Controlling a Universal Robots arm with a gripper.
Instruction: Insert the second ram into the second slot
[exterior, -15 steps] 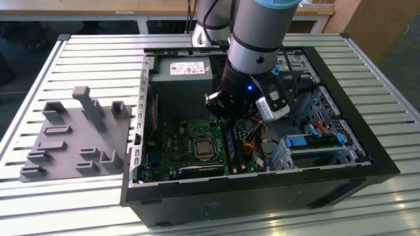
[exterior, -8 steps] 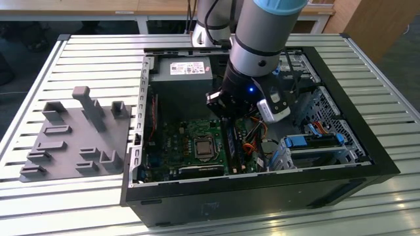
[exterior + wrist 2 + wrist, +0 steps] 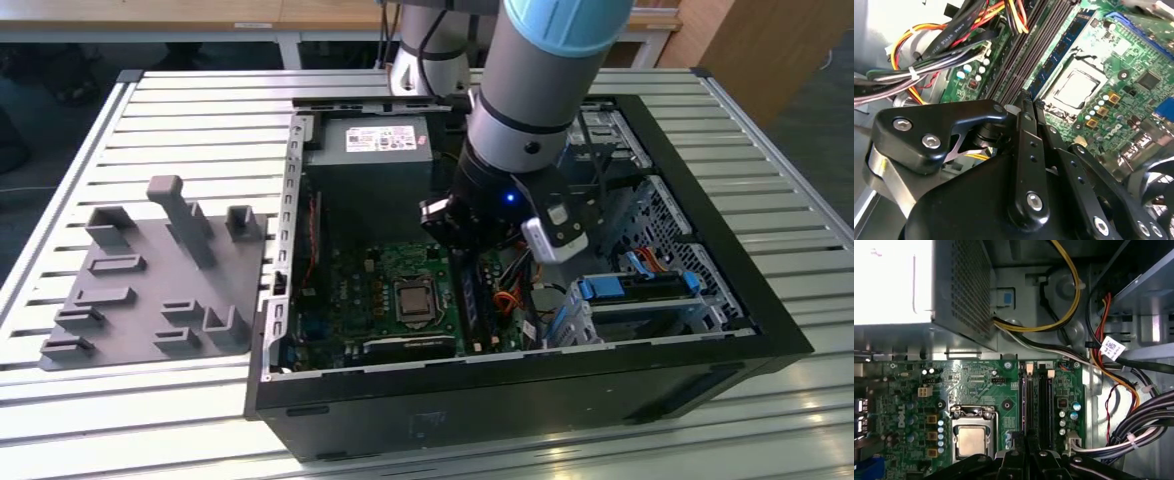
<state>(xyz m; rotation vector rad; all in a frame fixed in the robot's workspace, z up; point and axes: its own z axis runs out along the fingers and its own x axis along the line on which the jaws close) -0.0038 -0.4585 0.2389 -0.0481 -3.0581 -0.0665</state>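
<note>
The second ram, a thin dark-blue board, stands on edge at the memory slot closest to the processor socket. It runs away from my fingertips along the dark memory slots. My gripper has its black fingers drawn close together beside the stick's near end. In the first wrist view the gripper sits over one end of the slots. In the exterior view the gripper hangs low inside the open computer case, just above the slots.
The processor socket lies beside the slots. The power supply fills the case's far corner. Cable bundles crowd the other side of the slots. Blue drive-bay tabs stand at the exterior view's right. A grey fixture plate lies outside the case.
</note>
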